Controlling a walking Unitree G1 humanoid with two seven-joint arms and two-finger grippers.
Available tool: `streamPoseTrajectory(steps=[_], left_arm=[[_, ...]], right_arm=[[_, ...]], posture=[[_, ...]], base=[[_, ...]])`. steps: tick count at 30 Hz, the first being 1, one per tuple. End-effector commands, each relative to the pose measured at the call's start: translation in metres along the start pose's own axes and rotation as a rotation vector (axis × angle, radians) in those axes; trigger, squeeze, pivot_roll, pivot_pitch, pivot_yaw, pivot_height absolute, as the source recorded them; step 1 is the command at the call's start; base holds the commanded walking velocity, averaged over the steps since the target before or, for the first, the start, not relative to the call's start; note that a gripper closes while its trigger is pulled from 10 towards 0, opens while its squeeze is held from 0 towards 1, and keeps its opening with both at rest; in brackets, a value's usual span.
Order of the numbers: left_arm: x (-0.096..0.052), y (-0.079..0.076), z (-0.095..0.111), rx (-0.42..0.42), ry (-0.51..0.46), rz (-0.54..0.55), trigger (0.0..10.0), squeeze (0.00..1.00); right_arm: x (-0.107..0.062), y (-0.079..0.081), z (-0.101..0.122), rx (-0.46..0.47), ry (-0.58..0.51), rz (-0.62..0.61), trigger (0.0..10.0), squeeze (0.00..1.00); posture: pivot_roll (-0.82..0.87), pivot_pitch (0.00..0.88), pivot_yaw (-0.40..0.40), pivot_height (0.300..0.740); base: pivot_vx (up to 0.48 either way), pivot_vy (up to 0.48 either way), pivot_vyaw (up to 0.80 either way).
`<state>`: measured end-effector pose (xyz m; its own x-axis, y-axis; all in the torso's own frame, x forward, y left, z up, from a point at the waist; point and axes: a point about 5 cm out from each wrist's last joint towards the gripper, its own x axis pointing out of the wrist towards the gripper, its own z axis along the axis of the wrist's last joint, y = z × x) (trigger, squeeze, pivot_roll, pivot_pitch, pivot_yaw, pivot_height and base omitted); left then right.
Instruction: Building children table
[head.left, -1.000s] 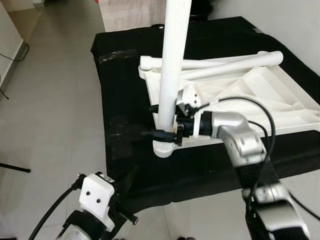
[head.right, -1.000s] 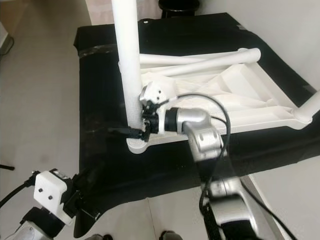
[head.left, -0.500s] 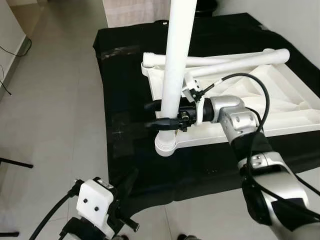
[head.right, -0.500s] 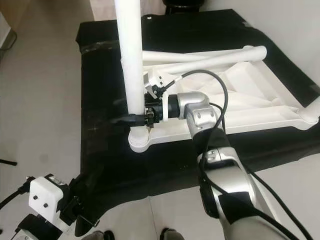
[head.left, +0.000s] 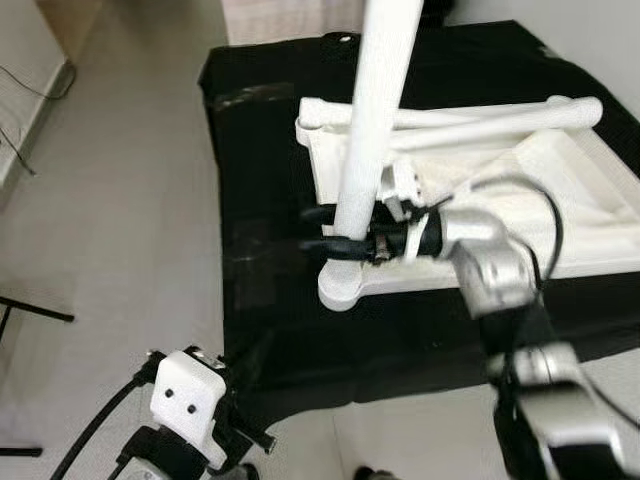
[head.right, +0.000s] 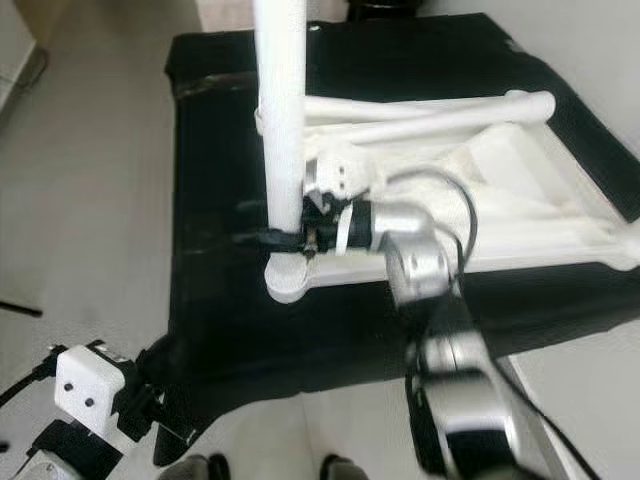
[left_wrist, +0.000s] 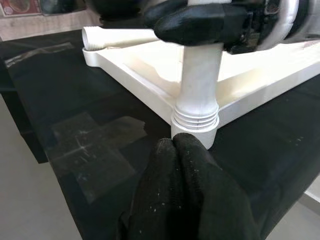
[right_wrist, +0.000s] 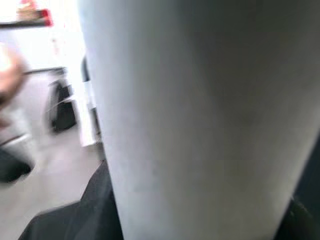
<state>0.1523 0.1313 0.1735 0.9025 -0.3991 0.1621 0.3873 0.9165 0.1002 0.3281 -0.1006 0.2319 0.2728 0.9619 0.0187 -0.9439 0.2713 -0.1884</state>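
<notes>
While the right gripper (head.left: 322, 229) clamps it, the white leg (head.left: 372, 130) stands upright.

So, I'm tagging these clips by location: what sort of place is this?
Probably a room in a home: pale tiled floor and a plain wall. A white children's table top lies upside down on a black cloth, and the right gripper holds a table leg upright.

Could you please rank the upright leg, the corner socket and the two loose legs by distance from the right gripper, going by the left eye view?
1. Upright leg: between the right gripper's fingers.
2. Corner socket: just below the gripper, at the tabletop's near-left corner.
3. Loose legs: lying across the tabletop's far edge.
</notes>
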Motion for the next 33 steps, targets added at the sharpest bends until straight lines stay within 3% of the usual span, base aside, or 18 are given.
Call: streamPoseTrajectory(steps=[1,2,3,4,6,10,14,15,16,17,19,22,23,24,25,30,32,33], left_arm=[[-0.001,0.002,-0.006,-0.005,0.032,-0.008,10.0,0.00],[-0.001,0.002,-0.006,-0.005,0.032,-0.008,10.0,0.00],[0.001,0.004,-0.007,-0.003,0.029,-0.010,10.0,0.00],[0.001,0.004,-0.007,-0.003,0.029,-0.010,10.0,0.00],[0.006,0.008,-0.009,0.001,0.025,-0.015,10.0,0.00],[0.012,0.011,-0.012,0.007,0.022,-0.016,10.0,0.00],[0.015,0.013,-0.014,0.015,0.017,-0.001,10.0,0.00],[0.015,0.014,-0.014,0.018,0.013,0.008,10.0,0.00],[0.015,0.014,-0.014,0.018,0.013,0.008,10.0,0.00],[0.015,0.015,-0.014,0.018,0.012,0.012,10.0,0.00],[0.016,0.015,-0.014,0.018,0.011,0.014,10.0,0.00],[0.016,0.015,-0.014,0.016,0.011,0.011,10.0,0.00],[0.016,0.015,-0.014,0.014,0.010,0.009,10.0,0.00],[0.016,0.014,-0.013,0.010,0.010,0.005,10.0,0.00],[0.016,0.014,-0.013,0.010,0.010,0.005,10.0,0.00],[0.014,0.011,-0.011,0.009,0.011,0.001,10.0,0.00],[0.013,0.010,-0.011,0.010,0.012,0.001,10.0,0.00],[0.011,0.009,-0.010,0.011,0.014,0.001,10.0,0.00]], right_arm=[[0.005,0.017,-0.034,0.118,0.144,-0.200,0.0,0.00],[0.005,0.017,-0.034,0.118,0.144,-0.200,0.0,0.00],[0.007,0.033,-0.042,0.104,0.190,-0.406,0.0,0.00],[0.007,0.033,-0.042,0.104,0.190,-0.406,0.0,0.00],[0.001,0.051,-0.045,0.052,0.223,-0.690,0.0,0.00],[0.006,0.052,-0.045,-0.036,0.212,-0.750,0.0,0.00],[0.009,0.054,-0.046,0.000,0.224,-0.762,0.0,0.00],[0.013,0.056,-0.044,0.030,0.229,-0.712,3.5,0.00],[0.013,0.056,-0.044,0.030,0.229,-0.712,3.5,0.00],[0.015,0.055,-0.040,0.045,0.217,-0.674,10.0,0.00],[0.017,0.056,-0.035,0.059,0.206,-0.650,10.0,0.00],[0.020,0.048,-0.020,0.076,0.134,-0.506,10.0,0.00],[0.020,0.043,-0.013,0.090,0.093,-0.436,10.0,0.88],[0.019,0.039,-0.004,0.084,0.050,-0.314,10.0,1.00],[0.019,0.039,-0.004,0.084,0.050,-0.314,10.0,1.00],[0.004,0.019,-0.001,0.010,0.045,0.034,10.0,1.00],[0.001,0.016,-0.002,0.002,0.056,0.061,10.0,1.00],[-0.001,0.012,-0.005,0.015,0.080,0.093,10.0,0.38]], posture=[[0.05,0.232,-0.019,0.740],[0.05,0.232,-0.019,0.740],[0.02,0.223,-0.007,0.740],[0.02,0.223,-0.007,0.740],[0.02,0.206,-0.005,0.740],[0.02,0.174,-0.001,0.740],[0.02,0.158,-0.013,0.740],[0.01,0.157,-0.011,0.740],[0.01,0.157,-0.011,0.740],[0.01,0.159,-0.011,0.740],[0.01,0.159,-0.011,0.740],[0.02,0.162,-0.014,0.740],[0.02,0.166,-0.015,0.740],[0.02,0.170,-0.019,0.740],[0.02,0.170,-0.019,0.740],[0.08,0.190,-0.024,0.740],[0.08,0.190,-0.024,0.740],[0.10,0.200,-0.020,0.740]], base=[[0.000,0.000,0.00],[0.000,0.000,0.00],[0.000,0.000,0.00],[0.000,0.000,0.00],[0.000,0.000,0.00],[0.000,0.000,0.00],[0.000,0.000,0.00],[0.000,0.000,0.00],[0.000,0.000,0.00],[0.000,0.000,0.00],[0.000,0.000,0.00],[0.000,0.000,0.00],[0.000,0.000,0.00],[0.000,0.000,0.00],[0.000,0.000,0.00],[0.000,0.000,0.00],[0.000,0.000,0.00],[0.000,0.000,0.00]])
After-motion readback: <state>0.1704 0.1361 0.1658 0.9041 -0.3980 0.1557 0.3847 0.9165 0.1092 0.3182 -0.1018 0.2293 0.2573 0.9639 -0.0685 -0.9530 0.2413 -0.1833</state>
